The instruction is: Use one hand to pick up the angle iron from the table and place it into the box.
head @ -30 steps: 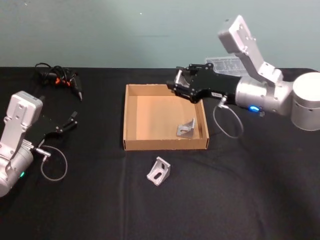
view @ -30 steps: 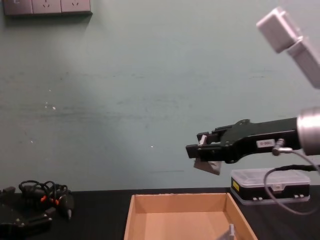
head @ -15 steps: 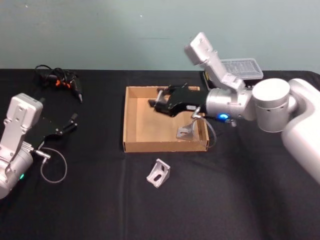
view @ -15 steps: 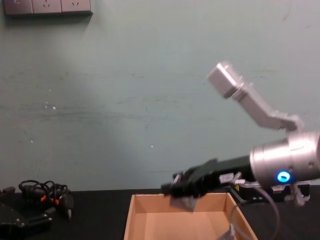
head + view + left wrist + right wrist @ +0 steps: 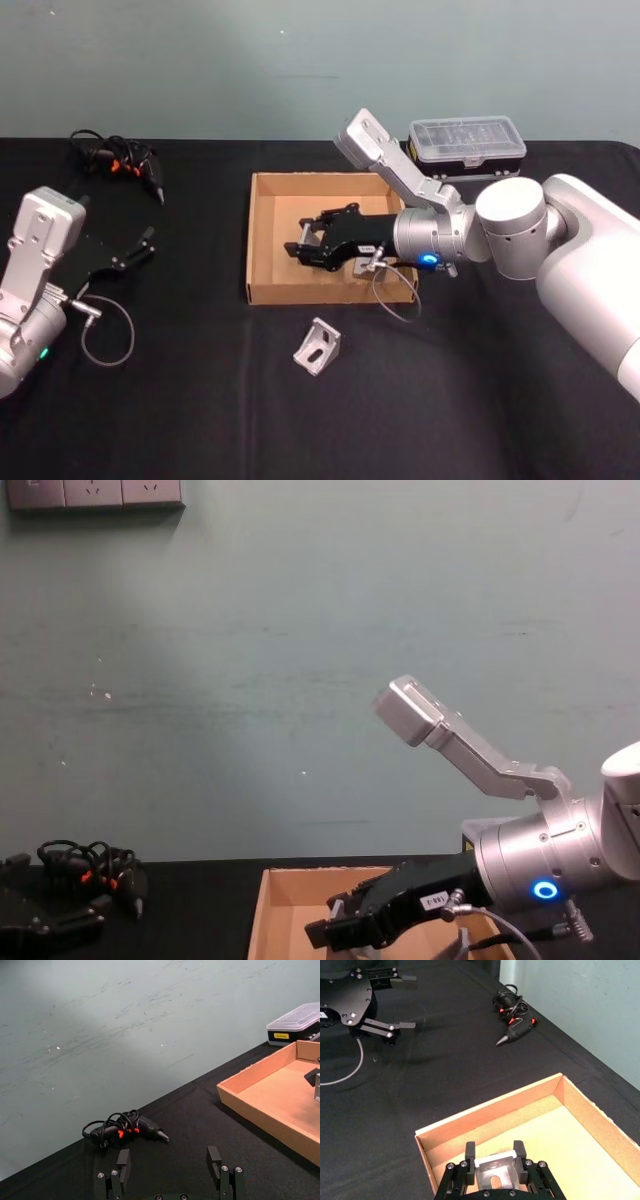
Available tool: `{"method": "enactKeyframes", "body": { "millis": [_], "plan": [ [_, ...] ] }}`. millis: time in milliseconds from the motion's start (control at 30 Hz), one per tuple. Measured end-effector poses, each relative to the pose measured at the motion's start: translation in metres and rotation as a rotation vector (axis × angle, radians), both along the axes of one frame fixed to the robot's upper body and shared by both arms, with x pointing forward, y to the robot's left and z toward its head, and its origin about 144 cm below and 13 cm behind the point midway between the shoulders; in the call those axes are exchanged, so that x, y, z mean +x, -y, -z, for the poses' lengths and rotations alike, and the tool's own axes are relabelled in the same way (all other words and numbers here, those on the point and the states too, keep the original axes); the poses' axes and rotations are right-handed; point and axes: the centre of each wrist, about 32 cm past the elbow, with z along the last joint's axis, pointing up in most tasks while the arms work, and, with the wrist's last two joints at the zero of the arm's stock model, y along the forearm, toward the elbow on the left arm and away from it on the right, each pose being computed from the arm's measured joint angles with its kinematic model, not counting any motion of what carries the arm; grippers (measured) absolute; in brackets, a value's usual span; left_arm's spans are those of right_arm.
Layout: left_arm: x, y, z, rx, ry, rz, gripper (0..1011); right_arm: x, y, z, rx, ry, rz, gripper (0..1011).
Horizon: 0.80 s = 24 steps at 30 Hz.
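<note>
While the right tool [image 5: 297, 243] hangs low inside the box [image 5: 250, 235], it is clamped on an angle iron [image 5: 495, 1172].
Stiff, smooth metal, probably slippery: pinching across a flat flange looks safest. A second bracket [image 5: 318, 345] lies on the desk [image 5: 200, 400] near the box; the left tool [image 5: 148, 242] idles, jaws apart.

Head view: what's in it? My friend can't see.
The right gripper reaches into the shallow tan cardboard box, holding a silver metal angle iron. A second angle iron lies on the black table; the left gripper rests far left.
</note>
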Motion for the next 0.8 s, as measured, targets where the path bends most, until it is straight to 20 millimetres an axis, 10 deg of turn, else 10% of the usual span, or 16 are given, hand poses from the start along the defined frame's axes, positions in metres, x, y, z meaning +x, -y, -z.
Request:
{"method": "enactKeyframes", "body": {
  "millis": [800],
  "plan": [
    [0.000, 0.000, 0.000, 0.000, 0.000, 0.000, 1000, -0.016, 0.015, -0.014, 0.042, 0.090, 0.045, 1003]
  ]
}}
